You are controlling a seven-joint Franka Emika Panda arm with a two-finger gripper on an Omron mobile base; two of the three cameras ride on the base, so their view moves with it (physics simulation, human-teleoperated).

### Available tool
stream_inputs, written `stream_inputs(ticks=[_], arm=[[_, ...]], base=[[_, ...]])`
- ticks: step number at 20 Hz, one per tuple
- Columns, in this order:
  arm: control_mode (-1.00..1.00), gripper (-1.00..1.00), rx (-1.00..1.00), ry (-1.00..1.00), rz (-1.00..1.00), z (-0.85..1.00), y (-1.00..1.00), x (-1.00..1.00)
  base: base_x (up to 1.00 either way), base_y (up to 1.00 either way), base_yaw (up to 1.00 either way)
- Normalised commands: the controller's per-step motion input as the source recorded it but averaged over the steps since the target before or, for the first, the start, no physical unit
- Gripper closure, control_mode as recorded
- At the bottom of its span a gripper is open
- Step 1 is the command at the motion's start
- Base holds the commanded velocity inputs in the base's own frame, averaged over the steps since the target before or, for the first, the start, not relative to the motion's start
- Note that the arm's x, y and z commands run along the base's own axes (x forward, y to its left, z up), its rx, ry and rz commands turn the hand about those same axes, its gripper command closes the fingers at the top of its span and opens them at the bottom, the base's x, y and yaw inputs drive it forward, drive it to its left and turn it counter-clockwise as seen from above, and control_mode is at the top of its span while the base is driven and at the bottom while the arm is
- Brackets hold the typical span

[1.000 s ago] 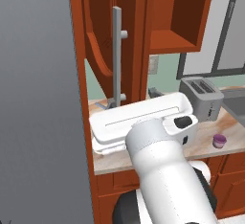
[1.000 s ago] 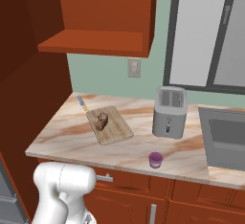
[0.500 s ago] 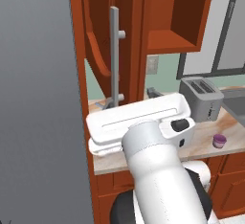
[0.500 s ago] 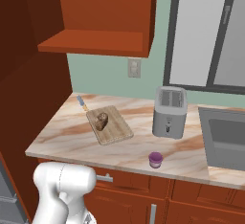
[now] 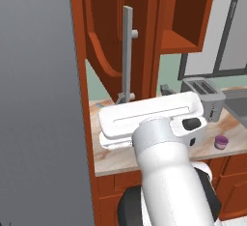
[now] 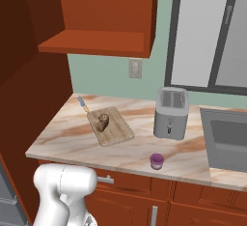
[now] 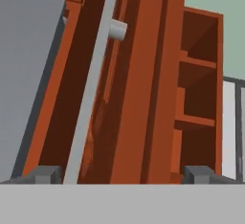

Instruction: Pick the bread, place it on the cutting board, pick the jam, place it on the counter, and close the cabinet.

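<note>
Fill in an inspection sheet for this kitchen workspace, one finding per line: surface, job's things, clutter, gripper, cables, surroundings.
Surface: counter, marbled beige, dry.
Job's things: bread lies on the cutting board; purple jam stands on the counter near its front edge; cabinet door stands open, its grey bar handle close ahead of the hand.
Clutter: toaster right of the board; a small blue-handled tool behind the board.
Gripper: gripper open, holding nothing, facing the door.
Cables: nothing seen.
Surroundings: wall outlet, window, sink.
</note>
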Motion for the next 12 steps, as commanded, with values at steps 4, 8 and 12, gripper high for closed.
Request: stream_inputs(ticks=[4,8,12], arm=[[-1.0,-1.0,0.02,-0.06,-0.06,0.0,-0.49,0.24],[-1.0,-1.0,0.02,-0.05,-0.06,0.0,-0.48,0.25],[-1.0,-1.0,0.01,-0.05,-0.06,0.0,-0.45,0.25]], base=[[0.0,0.0,0.0],[0.0,0.0,0.0],[0.0,0.0,0.0]])
